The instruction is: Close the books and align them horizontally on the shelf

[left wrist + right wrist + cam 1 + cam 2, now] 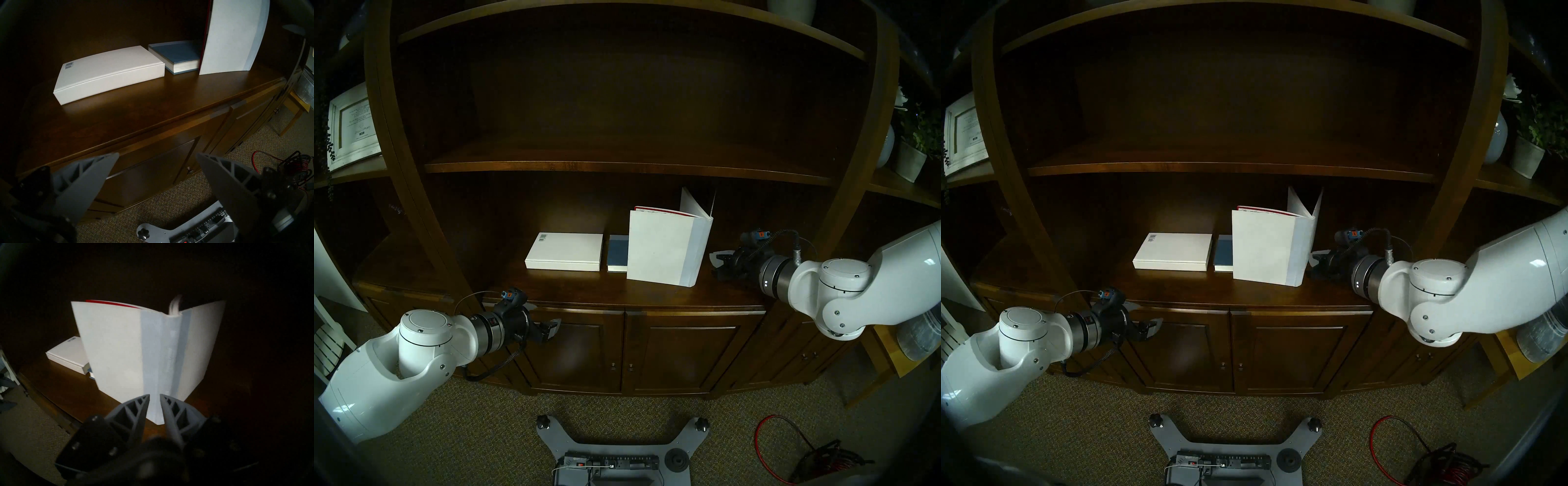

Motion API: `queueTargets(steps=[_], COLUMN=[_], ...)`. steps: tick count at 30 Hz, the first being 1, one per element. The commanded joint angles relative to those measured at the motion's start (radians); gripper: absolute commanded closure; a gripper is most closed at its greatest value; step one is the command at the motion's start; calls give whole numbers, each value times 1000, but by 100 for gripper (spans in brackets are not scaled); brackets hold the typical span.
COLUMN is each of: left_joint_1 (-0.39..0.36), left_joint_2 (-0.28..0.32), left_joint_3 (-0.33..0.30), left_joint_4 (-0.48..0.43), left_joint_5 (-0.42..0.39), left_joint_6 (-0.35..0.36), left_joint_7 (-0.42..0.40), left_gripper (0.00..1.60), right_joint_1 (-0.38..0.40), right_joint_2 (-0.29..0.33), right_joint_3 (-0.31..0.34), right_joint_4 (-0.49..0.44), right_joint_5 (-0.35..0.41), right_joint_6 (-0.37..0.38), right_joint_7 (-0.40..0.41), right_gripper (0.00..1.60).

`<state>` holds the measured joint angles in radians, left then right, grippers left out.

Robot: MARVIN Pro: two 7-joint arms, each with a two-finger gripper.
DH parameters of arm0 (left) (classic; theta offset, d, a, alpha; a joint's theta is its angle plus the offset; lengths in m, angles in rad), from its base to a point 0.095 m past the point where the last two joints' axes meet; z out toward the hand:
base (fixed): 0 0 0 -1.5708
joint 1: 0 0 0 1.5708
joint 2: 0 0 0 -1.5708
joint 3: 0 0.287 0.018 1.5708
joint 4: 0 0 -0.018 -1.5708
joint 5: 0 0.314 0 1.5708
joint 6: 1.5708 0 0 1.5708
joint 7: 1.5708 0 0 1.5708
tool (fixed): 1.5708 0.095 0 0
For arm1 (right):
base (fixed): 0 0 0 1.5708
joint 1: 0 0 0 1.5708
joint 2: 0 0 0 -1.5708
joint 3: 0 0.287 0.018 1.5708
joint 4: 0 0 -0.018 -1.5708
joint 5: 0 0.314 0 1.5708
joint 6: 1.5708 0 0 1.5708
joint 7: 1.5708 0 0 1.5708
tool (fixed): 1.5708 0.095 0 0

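At frame centre on the shelf [653,295], the large white book [667,247] stood open and could be toppled onto the blue book [617,253] if nudged by the nearly closed, empty right hand [154,395].

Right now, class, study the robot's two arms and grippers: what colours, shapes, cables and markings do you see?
Both arms have glossy white rounded shells and silver-and-black wrist rings. The left gripper and right gripper are black-bodied, with grey, triangular, ribbed jaws. Each carries a braided black cable and a blue connector with an orange tag.
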<state>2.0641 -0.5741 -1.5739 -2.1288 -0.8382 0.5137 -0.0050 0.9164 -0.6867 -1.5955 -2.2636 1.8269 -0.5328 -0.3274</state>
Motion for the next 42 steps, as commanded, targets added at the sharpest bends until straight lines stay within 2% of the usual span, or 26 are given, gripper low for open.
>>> queueTargets(steps=[1, 7, 16, 19, 20, 21, 23, 30, 35, 38, 39, 42], left_joint_1=[-16, -16, -16, -16, -16, -16, -16, -16, -16, -16, -15, -15], left_joint_2=[0, 0, 0, 0, 0, 0, 0, 0, 0, 0, 0, -1], left_joint_3=[-13, -14, -13, -13, -13, -13, -13, -13, -13, -14, -14, -14], left_joint_4=[-15, -15, -15, -14, -14, -14, -14, -14, -15, -15, -15, -15], left_joint_5=[0, -1, 0, 0, 0, 0, 0, 0, -1, -1, -1, -1], left_joint_6=[-8, -9, -8, -8, -8, -8, -8, -8, -8, -9, -9, -9], left_joint_7=[0, 1, 0, 0, 0, 0, 0, 0, 1, 1, 1, 1], left_gripper=[0, 0, 0, 0, 0, 0, 0, 0, 0, 0, 0, 0], right_joint_1=[109, 163, 70, 49, 20, 22, -16, -143, -199, -271, -254, -316], right_joint_2=[27, 22, -33, -76, -88, -112, -134, -222, -282, -298, -315, -318], right_joint_3=[-3, -8, 170, 200, 239, 231, 278, 401, 426, 463, 445, 483], right_joint_4=[-49, -47, 68, 100, 122, 129, 159, 280, 344, 406, 400, 455], right_joint_5=[-22, 10, 93, 112, 128, 138, 158, 243, 306, 335, 356, 373], right_joint_6=[-21, 51, 172, 183, 200, 195, 209, 249, 267, 276, 275, 297], right_joint_7=[115, 230, 385, 423, 434, 449, 459, 511, 559, 596, 602, 640], right_gripper=[93, 82, 84, 85, 87, 90, 93, 93, 94, 97, 99, 102])
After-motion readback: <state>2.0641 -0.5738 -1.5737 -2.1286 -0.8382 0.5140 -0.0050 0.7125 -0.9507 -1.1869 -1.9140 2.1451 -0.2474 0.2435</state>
